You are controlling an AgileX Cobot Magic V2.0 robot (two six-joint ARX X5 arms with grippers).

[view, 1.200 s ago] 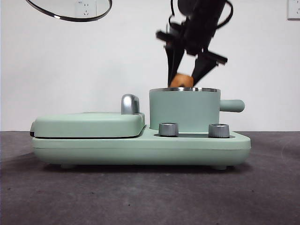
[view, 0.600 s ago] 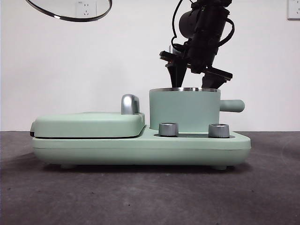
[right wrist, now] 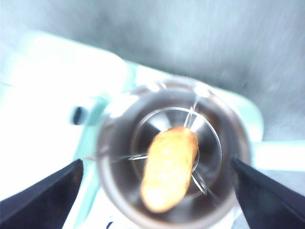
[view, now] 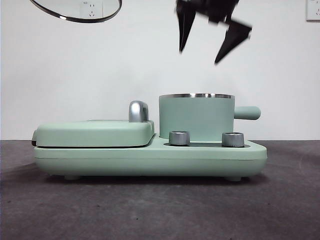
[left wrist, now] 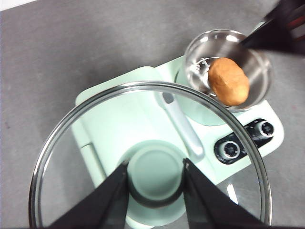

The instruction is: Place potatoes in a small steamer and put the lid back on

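The potato (left wrist: 228,81) lies inside the small steamer (view: 196,117); the right gripper (view: 207,37) hangs wide open, empty, at 12 o'clock above it. The left gripper (left wrist: 155,191) clamps the knob of the lid (left wrist: 147,157), which is likely fragile, rigid glass.

Tan-brown potato (left wrist: 228,81); mint-green steamer (view: 196,118)

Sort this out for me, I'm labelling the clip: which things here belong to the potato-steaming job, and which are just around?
Part of the job:
- potato, lying inside the small steamer
- lid, held aloft by the left gripper
- right gripper, open above the steamer

Just around:
- flat griddle cover
- two control knobs
- wall socket
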